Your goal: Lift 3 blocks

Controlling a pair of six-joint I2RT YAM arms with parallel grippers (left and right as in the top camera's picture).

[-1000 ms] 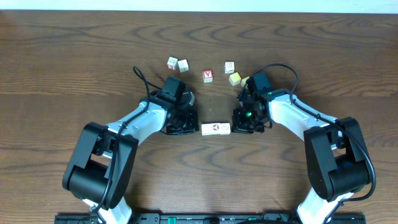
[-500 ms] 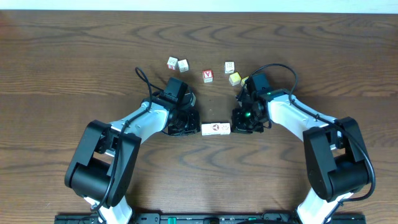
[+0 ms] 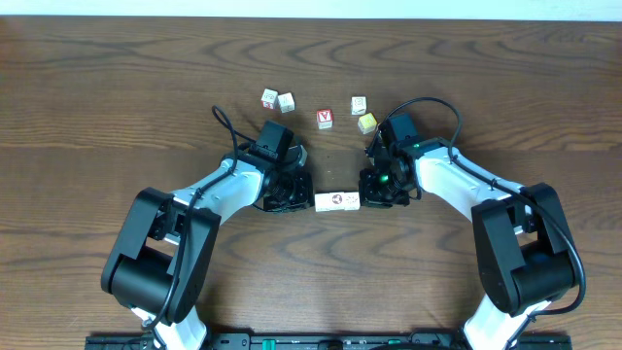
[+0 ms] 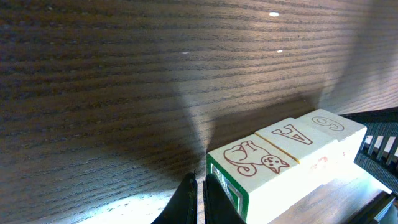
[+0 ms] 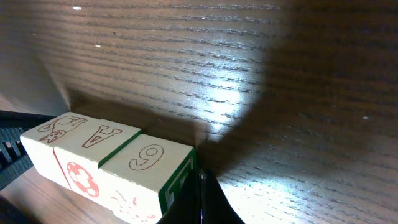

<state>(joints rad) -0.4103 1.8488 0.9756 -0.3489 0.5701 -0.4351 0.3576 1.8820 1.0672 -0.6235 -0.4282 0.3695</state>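
left gripper (image 3: pixel 308 200): clenched, tip pressed to one end of row of three cream-white wooden cubes (image 3: pixel 337 201), mid brown wooden worktop (image 3: pixel 117 97). right gripper (image 3: pixel 366 198): clenched, at opposite end; row's long axis runs gripper to gripper.

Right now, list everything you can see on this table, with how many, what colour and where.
Block row: 3, cream with red outline pictures, end to end at the table's middle, squeezed between both pincers
Loose cream blocks: 3, far side, two together on the left, one on the right
Red-letter block: 1, white with red, far side, middle
Yellow block: 1, yellow, by the right arm
Table: 1, dark brown wood
Arms: 2, white and black, reaching in from the near edge
Left pincer: 1, black, shut, at the row's cat end
Right pincer: 1, black, shut, at the row's 6 end
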